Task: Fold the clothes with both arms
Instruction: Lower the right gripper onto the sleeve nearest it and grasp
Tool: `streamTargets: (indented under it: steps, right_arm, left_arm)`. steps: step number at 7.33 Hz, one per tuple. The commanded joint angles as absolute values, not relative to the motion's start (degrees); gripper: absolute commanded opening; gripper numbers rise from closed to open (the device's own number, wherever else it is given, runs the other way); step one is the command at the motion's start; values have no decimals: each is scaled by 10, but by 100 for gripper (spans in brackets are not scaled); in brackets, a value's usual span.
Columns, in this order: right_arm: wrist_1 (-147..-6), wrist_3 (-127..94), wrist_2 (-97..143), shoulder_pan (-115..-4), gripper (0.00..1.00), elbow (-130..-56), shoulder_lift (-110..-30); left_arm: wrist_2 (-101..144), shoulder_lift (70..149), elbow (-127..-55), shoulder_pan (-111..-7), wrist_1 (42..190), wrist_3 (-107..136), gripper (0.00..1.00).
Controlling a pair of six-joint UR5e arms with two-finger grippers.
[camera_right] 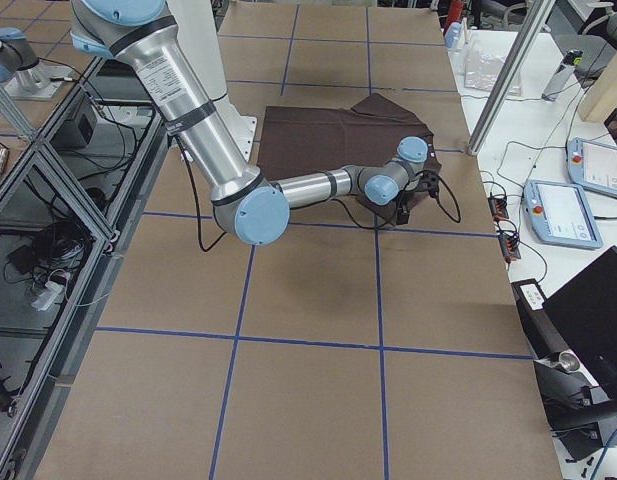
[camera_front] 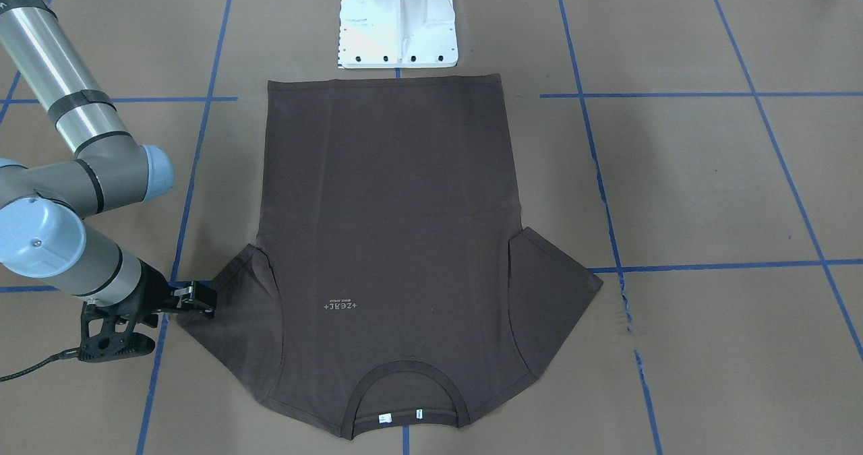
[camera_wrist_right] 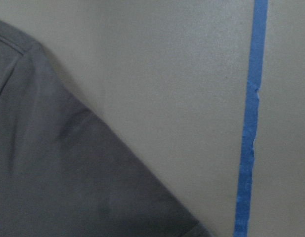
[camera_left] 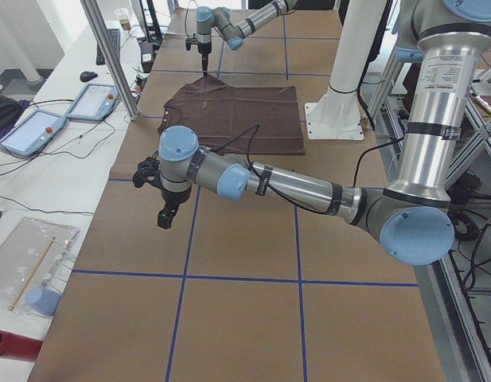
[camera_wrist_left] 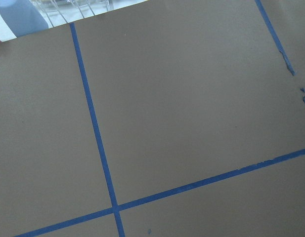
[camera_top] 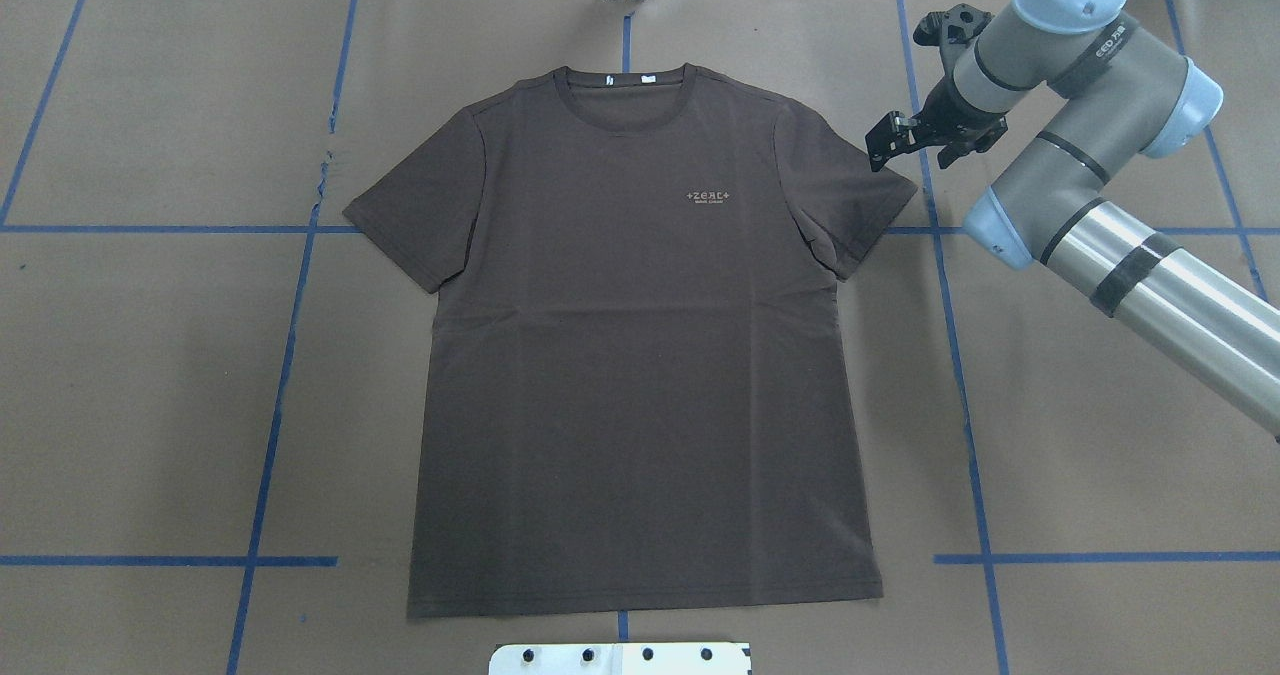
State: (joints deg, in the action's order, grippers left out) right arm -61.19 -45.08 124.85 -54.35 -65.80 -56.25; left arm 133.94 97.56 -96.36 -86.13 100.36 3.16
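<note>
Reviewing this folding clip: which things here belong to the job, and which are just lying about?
Job: dark brown T-shirt, lying flat; right claw at its sleeve; left claw, away from it.
Lying about: white pedestal base; two teach pendants; clear plastic tray; red cylinder.

dark brown T-shirt, blue-taped tan table

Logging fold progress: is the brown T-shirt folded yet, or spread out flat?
Spread flat. The T-shirt lies face up on the table, both sleeves out, collar and hem showing, with no part folded over.
</note>
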Motion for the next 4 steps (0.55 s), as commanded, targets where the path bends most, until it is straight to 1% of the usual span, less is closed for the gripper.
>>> streamTargets:
  steps: [1,4]
  right_arm:
    - [-612,-455,1222,-528,99,-656,-564]
    - [-613,-455,1222,-532,93,-657,-569]
  left_arm:
    - [1339,976,-963,-861,1004,32,100]
    - [1340,976,-962,-861,1004,32,100]
